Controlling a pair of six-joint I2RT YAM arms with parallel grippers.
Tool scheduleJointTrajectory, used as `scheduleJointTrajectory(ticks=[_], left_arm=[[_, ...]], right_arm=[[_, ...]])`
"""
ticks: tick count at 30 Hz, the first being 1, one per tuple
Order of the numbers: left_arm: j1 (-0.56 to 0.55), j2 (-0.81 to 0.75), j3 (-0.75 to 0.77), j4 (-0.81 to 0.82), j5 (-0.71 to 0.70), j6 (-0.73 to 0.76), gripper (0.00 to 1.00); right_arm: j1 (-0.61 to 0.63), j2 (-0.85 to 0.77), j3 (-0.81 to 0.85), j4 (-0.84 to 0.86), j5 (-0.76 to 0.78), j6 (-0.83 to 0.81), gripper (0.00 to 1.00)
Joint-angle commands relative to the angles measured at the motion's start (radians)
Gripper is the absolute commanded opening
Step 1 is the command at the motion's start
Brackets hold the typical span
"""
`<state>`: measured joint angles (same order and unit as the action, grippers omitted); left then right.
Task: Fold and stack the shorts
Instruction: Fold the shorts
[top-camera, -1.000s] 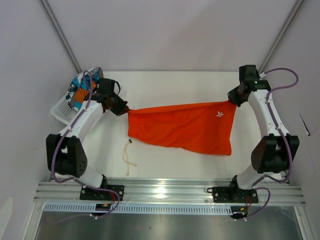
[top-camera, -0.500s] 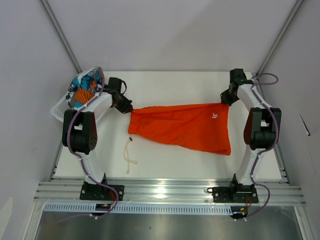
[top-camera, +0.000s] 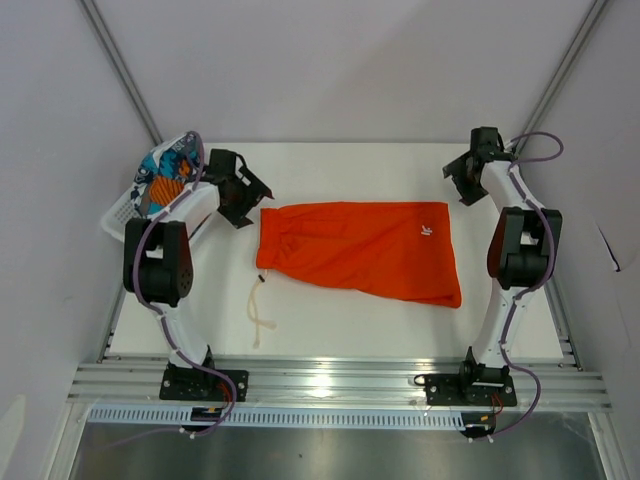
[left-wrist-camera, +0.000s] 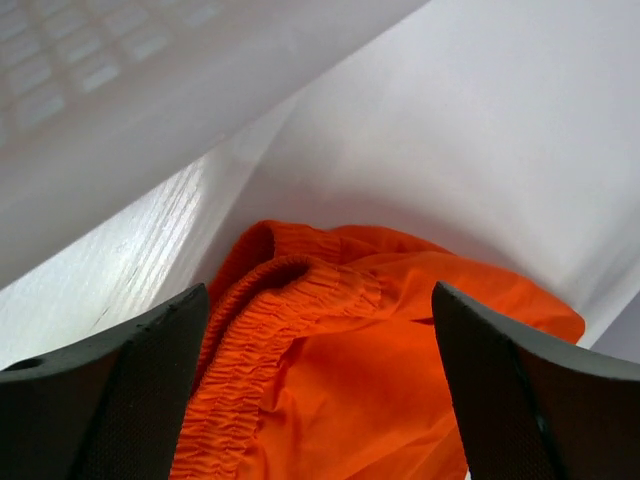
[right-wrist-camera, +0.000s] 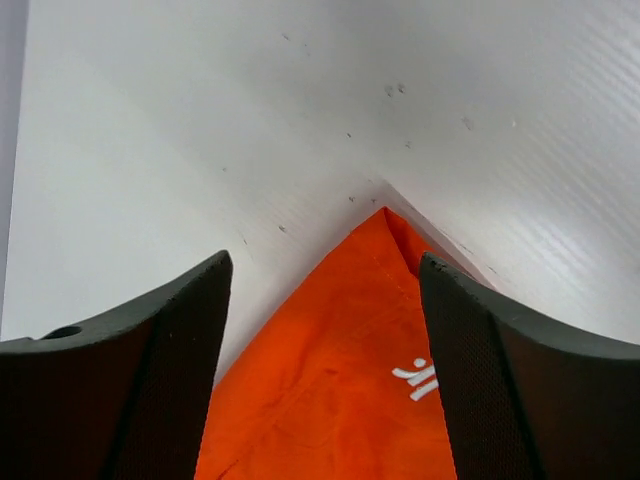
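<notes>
The orange shorts (top-camera: 360, 250) lie flat on the white table, waistband to the left, with a white drawstring (top-camera: 259, 318) trailing toward the near edge. My left gripper (top-camera: 243, 198) is open just off the waistband corner (left-wrist-camera: 300, 290), holding nothing. My right gripper (top-camera: 462, 182) is open above the far right hem corner (right-wrist-camera: 385, 240), where a small white logo (right-wrist-camera: 425, 378) shows. The patterned shorts (top-camera: 170, 172) sit bunched in the white mesh basket (top-camera: 122, 215) at the far left.
The table (top-camera: 340, 170) is walled by white panels at the back and sides. Two metal struts slant up from its back corners. An aluminium rail (top-camera: 330, 380) carrying both arm bases runs along the near edge.
Both grippers have opened and let go of the orange shorts. The cloth, stretched between them before, now lies slack and flat on the table. Both grippers have moved lower.
</notes>
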<state>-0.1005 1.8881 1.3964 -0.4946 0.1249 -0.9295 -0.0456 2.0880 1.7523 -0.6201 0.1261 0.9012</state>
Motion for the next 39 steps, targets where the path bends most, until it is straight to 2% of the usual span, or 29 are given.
scheduleJointTrajectory(ticks=[1,2,3,4,7,12,17,18,19,21,22,24,25,26,27,28,29,30,31,36,39], left_arm=[[0.019,-0.095,-0.017,0.013,0.036,0.058,0.94],[0.016,-0.11,-0.023,0.002,0.022,0.072,0.95],[0.015,-0.15,-0.028,0.005,0.021,0.08,0.95],[0.012,-0.168,-0.06,0.011,0.025,0.089,0.96],[-0.002,-0.242,-0.135,0.054,0.05,0.119,0.98],[-0.024,-0.319,-0.247,0.119,0.116,0.198,0.99],[-0.065,-0.417,-0.327,0.12,0.088,0.254,0.99],[-0.08,-0.437,-0.383,0.123,0.072,0.261,0.99],[-0.112,-0.475,-0.436,0.114,0.021,0.265,0.99],[-0.134,-0.518,-0.479,0.119,-0.025,0.267,0.99],[-0.137,-0.538,-0.5,0.128,-0.031,0.265,0.99],[-0.137,-0.598,-0.578,0.145,-0.03,0.268,0.99],[-0.137,-0.619,-0.603,0.143,-0.031,0.274,0.99],[-0.137,-0.639,-0.615,0.143,-0.027,0.276,0.99],[-0.137,-0.677,-0.626,0.143,-0.021,0.276,0.99],[-0.137,-0.696,-0.651,0.139,-0.018,0.278,0.99],[-0.137,-0.714,-0.657,0.137,-0.013,0.279,0.99],[-0.137,-0.745,-0.665,0.127,-0.013,0.281,0.99],[-0.137,-0.757,-0.672,0.12,-0.016,0.288,0.99],[-0.137,-0.788,-0.683,0.1,-0.018,0.302,0.99],[-0.137,-0.774,-0.701,0.117,0.008,0.308,0.99]], right_arm=[[0.0,-0.11,-0.002,0.058,-0.041,-0.143,0.77],[0.003,-0.133,-0.06,0.084,-0.074,-0.181,0.77],[0.006,-0.188,-0.097,0.162,-0.198,-0.229,0.77],[0.01,-0.216,-0.14,0.204,-0.251,-0.295,0.75],[0.042,-0.319,-0.304,0.337,-0.399,-0.34,0.73],[0.22,-0.375,-0.405,0.396,-0.459,-0.39,0.72],[0.363,-0.35,-0.41,0.425,-0.471,-0.387,0.63],[0.406,-0.341,-0.409,0.443,-0.474,-0.374,0.62],[0.426,-0.312,-0.401,0.462,-0.485,-0.366,0.56],[0.478,-0.27,-0.378,0.461,-0.494,-0.348,0.49],[0.493,-0.247,-0.34,0.456,-0.505,-0.344,0.42],[0.519,-0.169,-0.307,0.468,-0.56,-0.329,0.36],[0.536,-0.14,-0.294,0.482,-0.595,-0.302,0.29],[0.541,-0.079,-0.278,0.544,-0.649,-0.277,0.28],[0.544,-0.045,-0.268,0.566,-0.751,-0.25,0.24],[0.547,-0.011,-0.252,0.577,-0.781,-0.205,0.13],[0.555,0.042,-0.228,0.585,-0.801,-0.196,0.08],[0.559,0.061,-0.214,0.573,-0.803,-0.194,0.02],[0.573,0.079,-0.199,0.548,-0.787,-0.205,0.0],[0.59,0.152,-0.114,0.314,-0.703,-0.269,0.0],[0.586,0.115,-0.14,0.183,-0.558,-0.346,0.0]])
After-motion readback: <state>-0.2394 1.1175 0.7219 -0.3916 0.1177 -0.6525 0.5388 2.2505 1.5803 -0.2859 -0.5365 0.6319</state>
